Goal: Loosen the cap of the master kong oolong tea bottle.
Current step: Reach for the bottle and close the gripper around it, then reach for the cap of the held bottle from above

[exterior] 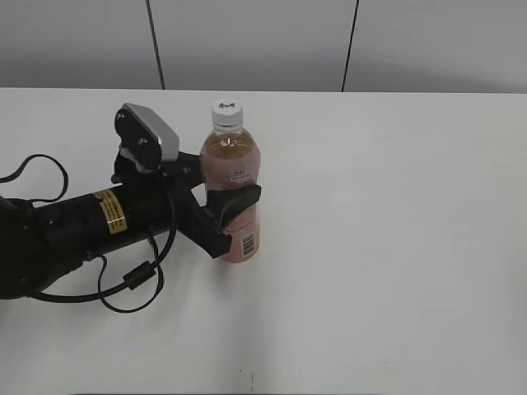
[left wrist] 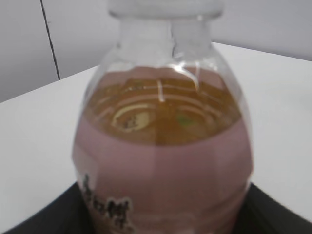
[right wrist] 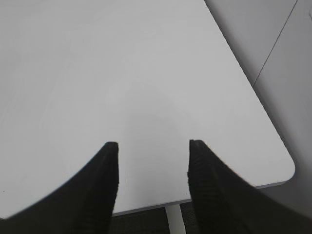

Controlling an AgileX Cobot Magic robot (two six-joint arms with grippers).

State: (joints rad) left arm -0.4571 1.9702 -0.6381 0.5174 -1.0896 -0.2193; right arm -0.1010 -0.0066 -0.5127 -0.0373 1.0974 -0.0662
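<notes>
The master kong oolong tea bottle stands upright on the white table, amber tea above a pink label with a barcode. Its white ribbed cap is on the neck. My left gripper is shut around the bottle's middle, one black finger across the front and one behind it. In the left wrist view the bottle fills the frame, with black fingers at both lower corners and the cap's lower edge at the top. My right gripper is open and empty above bare table; it is out of the exterior view.
The white table stretches to the right of the bottle. Black cables loop beside the left arm. In the right wrist view the table's rounded corner and edge lie close, with a grey wall beyond.
</notes>
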